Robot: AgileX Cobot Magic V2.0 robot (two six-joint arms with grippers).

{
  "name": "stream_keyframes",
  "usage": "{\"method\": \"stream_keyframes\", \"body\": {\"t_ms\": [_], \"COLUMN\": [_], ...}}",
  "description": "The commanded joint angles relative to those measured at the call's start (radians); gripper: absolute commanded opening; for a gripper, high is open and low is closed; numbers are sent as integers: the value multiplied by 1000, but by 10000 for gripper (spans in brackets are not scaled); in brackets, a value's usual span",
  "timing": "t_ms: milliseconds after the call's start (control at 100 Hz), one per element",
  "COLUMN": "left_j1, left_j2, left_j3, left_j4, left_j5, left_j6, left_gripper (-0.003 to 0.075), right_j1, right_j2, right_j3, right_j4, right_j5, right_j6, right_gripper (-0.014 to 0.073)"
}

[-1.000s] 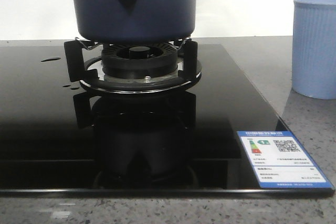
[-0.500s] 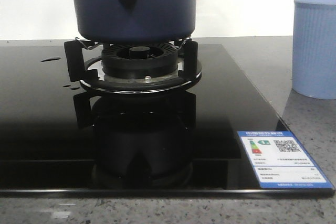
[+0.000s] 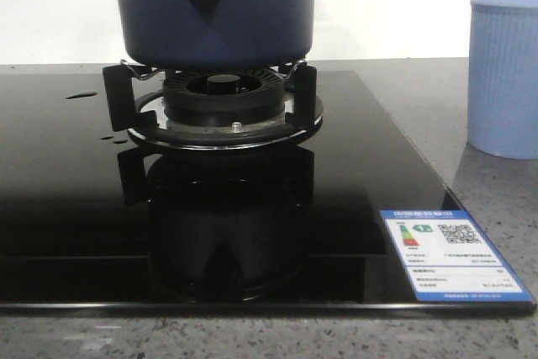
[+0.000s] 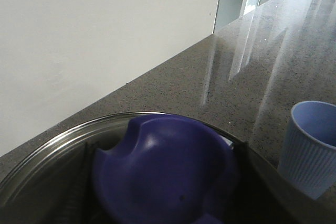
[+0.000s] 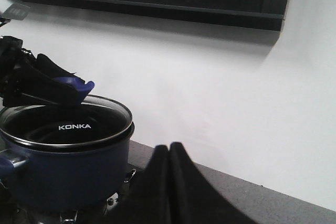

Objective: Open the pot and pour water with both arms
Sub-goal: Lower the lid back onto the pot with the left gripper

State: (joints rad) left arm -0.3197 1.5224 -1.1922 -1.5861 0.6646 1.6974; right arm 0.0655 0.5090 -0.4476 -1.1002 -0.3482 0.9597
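Two black fingers of the right gripper (image 5: 169, 153) are pressed together, empty, beside the dark navy round pot (image 3: 214, 10) on the black burner (image 3: 223, 94). The left gripper (image 5: 39, 80) clamps the blue lid knob (image 4: 165, 174); a skewed lift could drag the pot off.

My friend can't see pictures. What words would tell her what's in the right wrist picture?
A dark blue pot with a glass lid marked KONKA sits on a stove, and the left gripper is at the lid's blue knob. The right gripper is in front, its black fingers pressed together and holding nothing, with a white wall behind.
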Motion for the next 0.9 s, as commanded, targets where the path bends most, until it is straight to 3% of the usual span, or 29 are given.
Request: {"method": "stream_keyframes", "body": {"t_ms": [0,470,740,890], "left_j1": [-6,-6,-6,-6], "left_j2": [-27,18,14,-4], "left_j3": [-39,-39,-39,-41], "left_j4": [-64,-68,-39,-67], "left_j5": [36,25,1,1], "left_j6": [-13,-11,-11,-11], "left_gripper": [295,301,493,517], "right_j1": [-7,-7,-7,-7], "right_j2": [0,0,0,0], "right_j3": [-26,-26,-26,-26], "right_j4": [18,18,18,18], "right_j5": [-17,-5,11,37], "right_j6": [1,1,1,1], "right_gripper": [-67,-67,-67,-67]}}
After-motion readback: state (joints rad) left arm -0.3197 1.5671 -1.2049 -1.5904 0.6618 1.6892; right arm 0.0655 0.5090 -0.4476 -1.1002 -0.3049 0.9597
